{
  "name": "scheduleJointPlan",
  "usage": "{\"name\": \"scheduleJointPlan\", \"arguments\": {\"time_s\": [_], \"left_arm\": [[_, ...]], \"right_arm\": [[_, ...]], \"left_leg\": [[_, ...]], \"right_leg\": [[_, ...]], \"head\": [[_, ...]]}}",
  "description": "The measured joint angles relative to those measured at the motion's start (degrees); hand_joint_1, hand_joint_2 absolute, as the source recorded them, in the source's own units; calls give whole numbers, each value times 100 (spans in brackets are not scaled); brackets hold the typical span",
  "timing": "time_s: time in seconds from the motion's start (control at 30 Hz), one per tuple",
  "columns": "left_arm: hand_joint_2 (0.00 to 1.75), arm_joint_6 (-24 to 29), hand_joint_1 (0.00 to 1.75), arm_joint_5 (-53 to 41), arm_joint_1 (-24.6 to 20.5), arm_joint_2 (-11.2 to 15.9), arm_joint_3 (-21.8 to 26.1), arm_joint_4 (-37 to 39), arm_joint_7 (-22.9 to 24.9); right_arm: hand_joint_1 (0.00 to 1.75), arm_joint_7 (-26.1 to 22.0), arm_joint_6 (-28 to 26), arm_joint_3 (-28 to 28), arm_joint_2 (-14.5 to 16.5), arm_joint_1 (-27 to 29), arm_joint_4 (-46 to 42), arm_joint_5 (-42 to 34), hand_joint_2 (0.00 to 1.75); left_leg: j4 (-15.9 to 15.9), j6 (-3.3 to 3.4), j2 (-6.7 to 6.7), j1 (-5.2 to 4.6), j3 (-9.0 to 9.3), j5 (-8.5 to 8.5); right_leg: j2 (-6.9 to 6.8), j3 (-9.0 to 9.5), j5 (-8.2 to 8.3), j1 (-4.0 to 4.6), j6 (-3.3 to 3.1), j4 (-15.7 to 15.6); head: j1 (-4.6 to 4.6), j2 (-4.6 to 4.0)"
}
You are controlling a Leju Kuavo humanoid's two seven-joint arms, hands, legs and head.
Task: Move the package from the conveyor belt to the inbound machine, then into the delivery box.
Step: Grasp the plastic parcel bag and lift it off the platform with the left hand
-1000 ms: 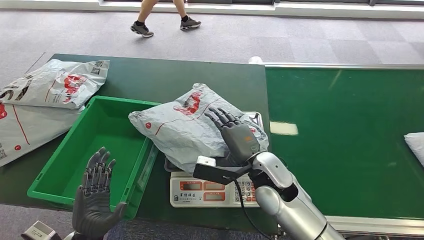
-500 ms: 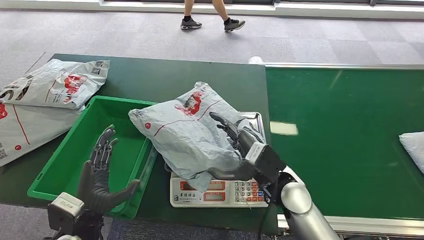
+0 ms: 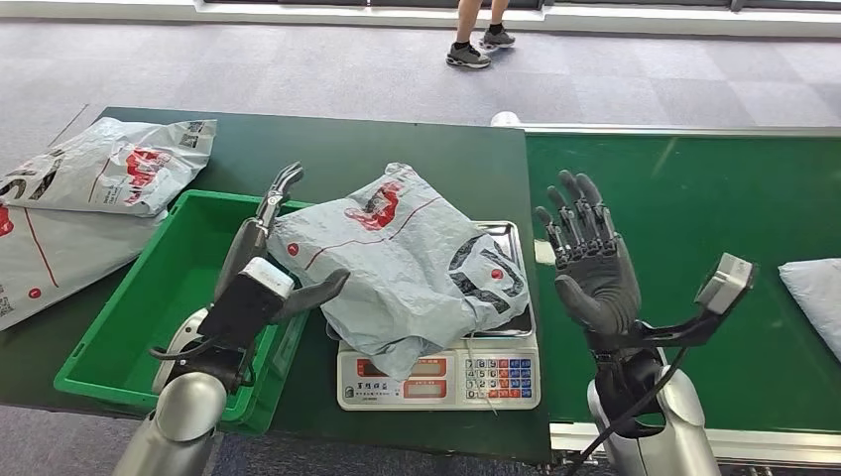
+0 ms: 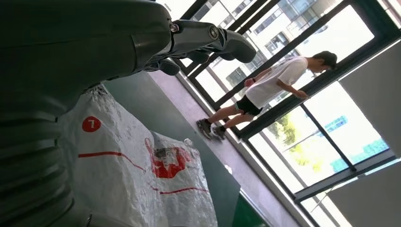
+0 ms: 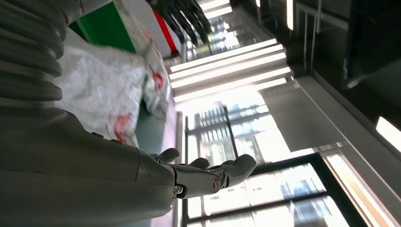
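Package point(image 3: 412, 273) lies on the scale point(image 3: 441, 377), its left edge overhanging the rim of the green bin point(image 3: 109, 342). Conveyor belt point(image 3: 694, 228) runs at 3 o'clock of the scale; another parcel point(image 3: 813, 288) sits at its far right edge.

Left hand point(image 3: 268, 268) is at 9 o'clock of the package, over the bin rim, fingers extended and apart, thumb reaching toward the bag; it holds nothing. Contact with the bag: cannot tell. Right hand point(image 3: 590, 263) is raised over the belt at 3 o'clock of the package, fingers spread, empty, well apart from the bag.

Head view adds two more bags point(image 3: 99, 164) at 10 o'clock on the table and a person's legs point(image 3: 476, 35) at 12 o'clock. Left wrist view has the person point(image 4: 272, 87) whole, walking past tall windows, plus the package's red print up close. Right wrist view looks up at ceiling lights.

Versus 0.5 s ago: right hand was on the package and has let go and lifted clear; left hand has moved up from beside the bin to the bag's left edge. Package barely shifted. Person has walked further right.
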Motion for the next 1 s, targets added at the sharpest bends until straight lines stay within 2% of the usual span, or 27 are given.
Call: {"name": "scheduleJointPlan", "arguments": {"time_s": [0.03, 0.07, 0.17, 0.2, 0.23, 0.3, 0.4, 0.53, 0.67, 0.7, 0.83, 1.0], "left_arm": [[175, -93, 0, -167, -119, -65, -114, 151, 163], [175, -210, 0, -357, -239, -142, -239, 328, 325], [175, -555, 0, -872, -556, -418, -608, 924, 679], [175, -641, 0, -990, -653, -518, -716, 1133, 748], [175, -709, 0, -1086, -746, -614, -810, 1323, 802], [175, -842, 0, -1310, -943, -824, -1007, 1781, 910], [175, -1008, 0, -1640, -1229, -1124, -1291, 2520, 1047], [175, -1307, 0, -1936, -1489, -1430, -1586, 3352, 1184], [175, -1387, 0, -2040, -1619, -1625, -1753, 3900, 1224], [175, -1387, 6, -2046, -1643, -1653, -1772, 3984, 1226], [175, -1463, 171, -2076, -1746, -1740, -1851, 4277, 1202], [175, -1688, 175, -2227, -1893, -1913, -1905, 4875, 1103]], "right_arm": [[0, -358, -666, -148, 158, 78, -249, 609, 175], [0, -761, -1612, -298, 340, 175, -567, 1408, 175], [0, -1645, -4833, -532, 802, 522, -1618, 3702, 175], [0, -1729, -5570, -537, 922, 636, -1927, 4173, 175], [0, -1760, -5999, -540, 1032, 732, -2178, 4508, 175], [0, -1770, -6089, -552, 1277, 899, -2613, 5008, 175], [0, -1773, -5533, -556, 1479, 1106, -2956, 5151, 175], [0, -1763, -5411, -541, 1534, 1253, -3064, 4980, 175], [0, -1763, -5400, -524, 1538, 1324, -3065, 4905, 175], [0, -1763, -5400, -523, 1539, 1332, -3065, 4899, 175], [0, -1763, -5400, -519, 1539, 1339, -3062, 4891, 175], [0, -1763, -5396, -456, 1534, 1331, -3025, 4847, 175]], "left_leg": [[1, 1, -4, 0, -3, 1], [1, 2, -8, 0, -8, 3], [-2, 1, -9, -1, -19, 1], [-3, 0, -4, 0, -21, -1], [-4, -1, 5, 0, -21, -3], [-6, 0, 16, -1, -21, -6], [-6, 2, 17, 0, -22, -5], [-5, 6, 21, -3, -22, 3], [-5, 9, 20, -5, -22, 6], [-5, 9, 20, -5, -22, 6], [-6, 9, 19, -5, -23, 6], [-6, 9, 18, -5, -26, 6]], "right_leg": [[-4, -3, 0, 0, 0, 0], [-11, -5, -1, 0, 0, 0], [-13, -10, -2, 2, -2, 0], [-6, -13, -2, 1, -2, 0], [3, -17, -2, 0, -2, 0], [13, -22, -2, -2, -1, 0], [14, -22, 0, -3, 0, -1], [17, -22, 8, -8, 7, -1], [17, -23, 11, -10, 9, -1], [17, -23, 11, -9, 9, -1], [17, -23, 11, -9, 9, 0], [17, -21, 11, -9, 9, 0]], "head": [[-1, 0], [-1, 0], [1, 0], [1, 0], [1, 0], [0, 0], [1, 0], [3, 0], [3, 0], [3, 0], [3, 0], [3, 0]]}}
